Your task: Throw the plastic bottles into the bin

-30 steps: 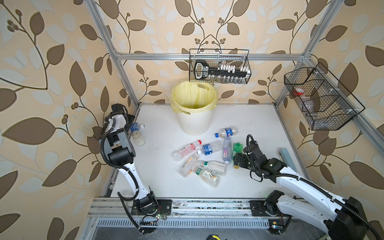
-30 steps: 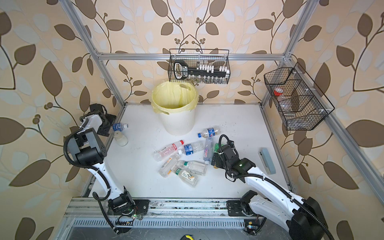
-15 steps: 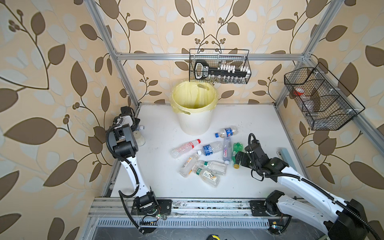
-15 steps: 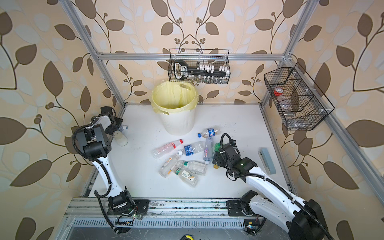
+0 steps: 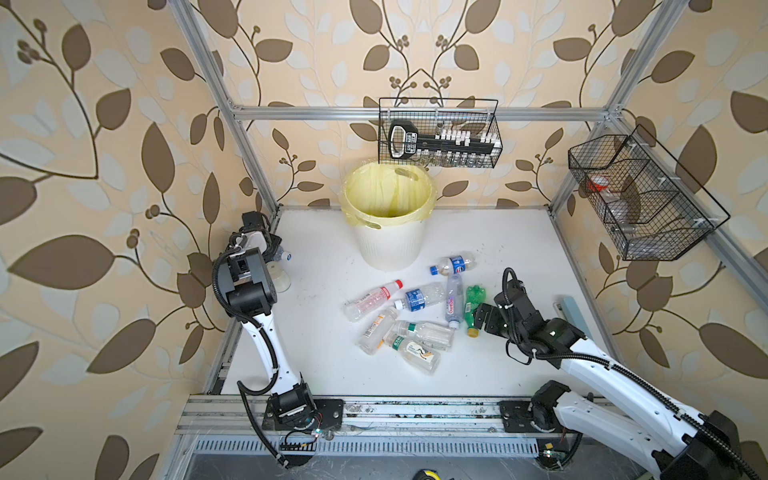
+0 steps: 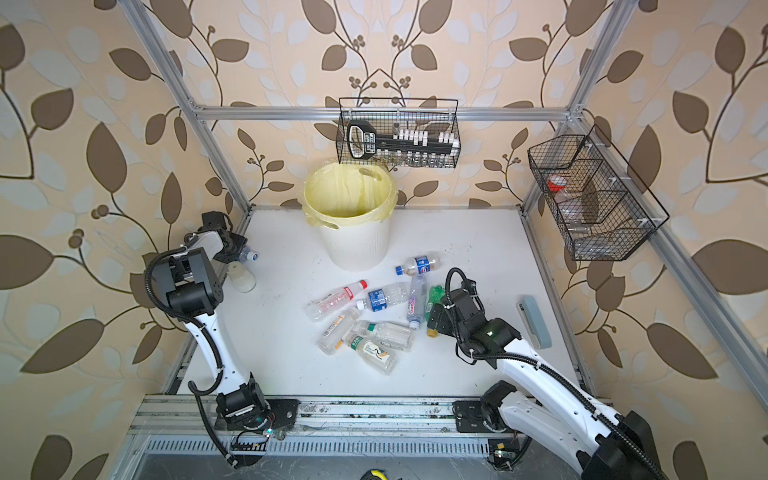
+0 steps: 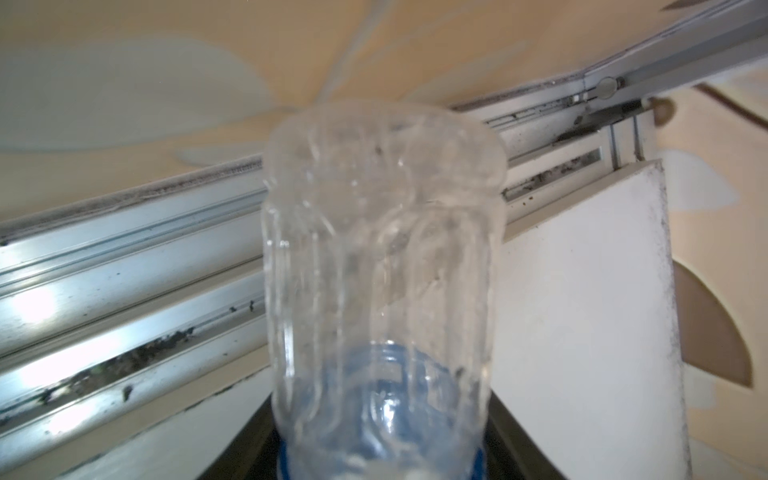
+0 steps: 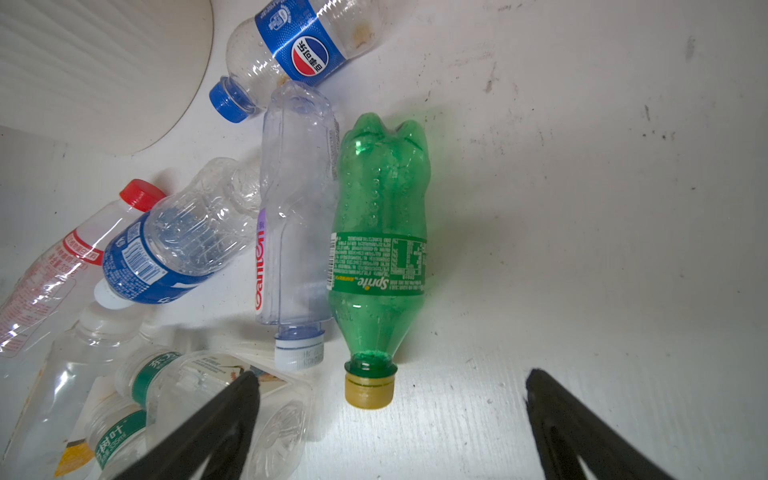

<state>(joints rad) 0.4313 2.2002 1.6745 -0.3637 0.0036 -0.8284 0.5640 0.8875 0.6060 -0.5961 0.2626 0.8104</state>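
"What could have gone wrong there?"

"My left gripper (image 5: 274, 254) had its jaws pressed against a clear ribbed plastic bottle with a blue cap (image 7: 382, 270), near the back-left corner. Thin walls buckle, so I judged it might slip, or I might knock the squat white jar (image 5: 279, 279) just beside."

"And your other hand?"

"My right gripper (image 8: 390, 376) gaped wide, empty. The green plastic bottle with a yellow cap (image 8: 380, 216) lay ahead, its cap between my fingertips, touching a clear white-capped bottle (image 8: 295, 208). The round cream ribbed bin with a yellow liner (image 5: 390, 245) stood well apart."
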